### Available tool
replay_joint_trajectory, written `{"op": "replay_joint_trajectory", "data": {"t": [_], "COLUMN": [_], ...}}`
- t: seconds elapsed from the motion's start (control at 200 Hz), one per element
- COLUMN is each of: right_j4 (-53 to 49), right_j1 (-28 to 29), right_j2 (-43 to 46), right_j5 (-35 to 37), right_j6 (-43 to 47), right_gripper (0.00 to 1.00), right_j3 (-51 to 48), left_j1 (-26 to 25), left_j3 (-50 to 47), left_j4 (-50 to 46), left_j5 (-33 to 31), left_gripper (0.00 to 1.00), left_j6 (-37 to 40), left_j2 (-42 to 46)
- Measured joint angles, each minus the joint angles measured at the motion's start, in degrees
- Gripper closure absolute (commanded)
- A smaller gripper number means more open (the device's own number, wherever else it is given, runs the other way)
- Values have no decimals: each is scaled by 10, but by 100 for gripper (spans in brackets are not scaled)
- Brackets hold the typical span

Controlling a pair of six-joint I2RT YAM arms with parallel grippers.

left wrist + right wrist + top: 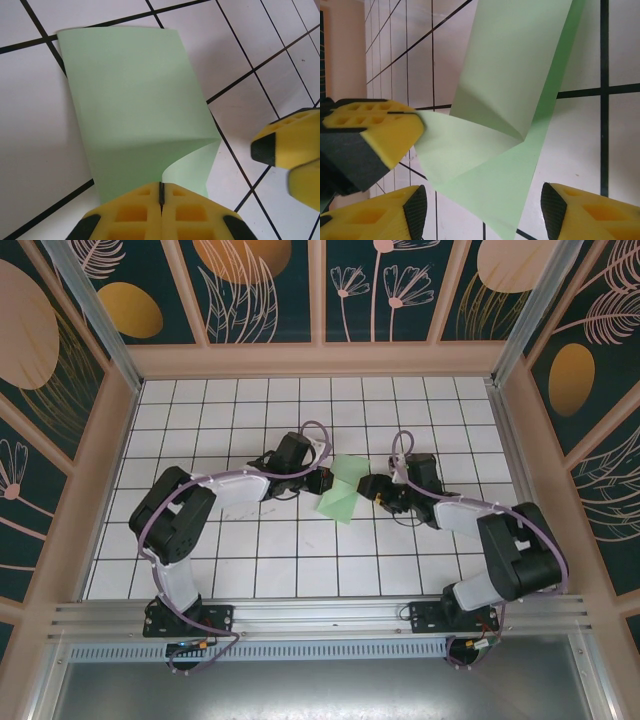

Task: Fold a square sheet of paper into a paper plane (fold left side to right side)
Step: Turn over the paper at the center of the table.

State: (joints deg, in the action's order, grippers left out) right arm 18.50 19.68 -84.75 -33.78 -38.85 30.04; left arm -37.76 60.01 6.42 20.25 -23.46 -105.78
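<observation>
Here the square sheet of paper [343, 490] lay half folded near the middle of the white grid table [250, 570], with one flap lifted. The left gripper [161, 192] had its fingers pressed together on the sheet's edge, probably to carry that side across. The right gripper [482, 210] stood with fingers apart just short of the sheet's opposite edge, likely to steady it. No writing or brand was readable.
</observation>
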Motion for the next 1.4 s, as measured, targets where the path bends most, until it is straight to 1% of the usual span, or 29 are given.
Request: {"op": "replay_joint_trajectory", "data": {"t": [0.095, 0.42, 0.691, 0.926, 1.016, 1.161, 1.306, 1.401], "right_j4": [27, 92, 115, 149, 156, 161, 160, 155], "right_j1": [5, 21, 23, 26, 26, 28, 31, 32], "right_j2": [-22, -93, -111, -133, -133, -133, -134, -134], "right_j5": [-8, -16, -16, -19, -19, -19, -17, -15], "right_j6": [-13, -45, -62, -82, -85, -84, -82, -78], "right_gripper": [41, 43, 41, 50, 56, 62, 77, 89], "right_j3": [2, 24, 24, 28, 30, 37, 39, 42], "left_j1": [0, 0, 0, 0, 0, 0, 0, 0], "left_j3": [-3, -9, -11, -12, -12, -12, -12, -12], "left_j4": [3, 11, 11, 12, 13, 15, 15, 15], "left_j5": [-2, -2, -2, -2, -2, -2, -10, -17], "left_gripper": [96, 96, 96, 95, 91, 84, 70, 56], "left_j6": [-2, -9, -13, -15, -17, -19, -24, -23], "left_j2": [4, 6, 7, 7, 7, 7, 7, 7]}}
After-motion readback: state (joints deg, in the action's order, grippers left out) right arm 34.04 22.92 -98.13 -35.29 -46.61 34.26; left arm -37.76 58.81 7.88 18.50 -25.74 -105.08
